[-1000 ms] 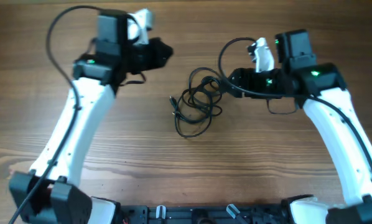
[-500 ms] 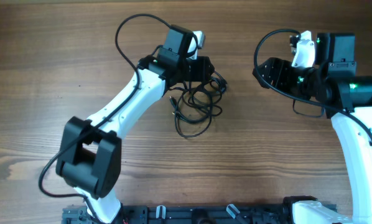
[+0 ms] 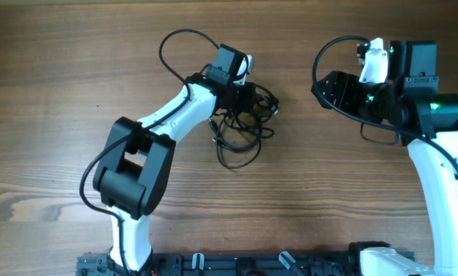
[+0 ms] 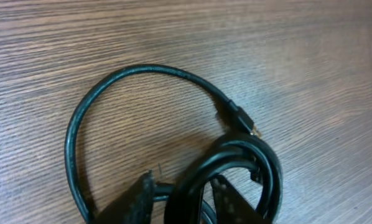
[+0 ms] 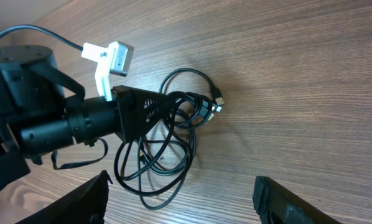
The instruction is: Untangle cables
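The cables (image 3: 240, 142) are thin black cords in a loose tangle at the table's middle. My left gripper (image 3: 253, 100) is at the tangle's top edge. In the left wrist view its fingers (image 4: 183, 186) are close together with a thick bunch of loops between them. One loop (image 4: 80, 118) arcs out on the wood and ends in a small plug (image 4: 239, 118). My right gripper (image 3: 321, 88) is open and empty, apart from the tangle on its left. In the right wrist view its jaws (image 5: 180, 186) frame the cables (image 5: 155, 168) and the left gripper (image 5: 173, 99) from a distance.
Thicker black wires loop off both arms' wrists (image 3: 175, 42). The left arm (image 3: 160, 126) stretches diagonally from the front to the tangle. The right arm (image 3: 436, 169) stands along the right side. The wood tabletop (image 3: 60, 115) runs all round.
The left arm swung in from the left onto the tangle's top and its fingers now straddle the loops. The right gripper drew back from the tangle a second ago, then stayed still.
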Controlling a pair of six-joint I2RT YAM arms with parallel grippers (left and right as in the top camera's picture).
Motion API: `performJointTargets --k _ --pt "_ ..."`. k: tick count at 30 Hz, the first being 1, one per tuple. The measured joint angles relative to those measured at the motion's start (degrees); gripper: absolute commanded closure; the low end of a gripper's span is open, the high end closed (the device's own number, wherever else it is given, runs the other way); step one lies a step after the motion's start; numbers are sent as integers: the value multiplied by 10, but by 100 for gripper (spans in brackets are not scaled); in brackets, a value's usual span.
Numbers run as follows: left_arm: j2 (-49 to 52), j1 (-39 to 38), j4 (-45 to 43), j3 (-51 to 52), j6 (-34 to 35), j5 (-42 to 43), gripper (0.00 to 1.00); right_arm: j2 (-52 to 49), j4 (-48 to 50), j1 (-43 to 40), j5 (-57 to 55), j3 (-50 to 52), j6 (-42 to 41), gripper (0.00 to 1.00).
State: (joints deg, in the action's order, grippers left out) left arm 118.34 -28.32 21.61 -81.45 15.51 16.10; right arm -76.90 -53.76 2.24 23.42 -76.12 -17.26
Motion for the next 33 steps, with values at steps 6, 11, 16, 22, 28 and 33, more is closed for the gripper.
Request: performJointTargets --k 6,11,16,22,28,33 --pt "23 -24 2 0 -9 0 83 -8 0 0 -2 0 0 23" --pt "27 -30 0 0 -14 0 96 -29 -3 0 -1 0 0 23" --pt "27 -9 2 -2 -10 1 96 -46 7 0 19 0 0 24" --pt "-40 24 11 -2 -2 26 96 -102 50 11 73 0 0 24" --pt "-195 19 41 -9 -2 44 96 -131 110 54 94 0 11 24" --pt "-210 17 86 -11 0 48 96 -131 136 70 96 0 23 24"
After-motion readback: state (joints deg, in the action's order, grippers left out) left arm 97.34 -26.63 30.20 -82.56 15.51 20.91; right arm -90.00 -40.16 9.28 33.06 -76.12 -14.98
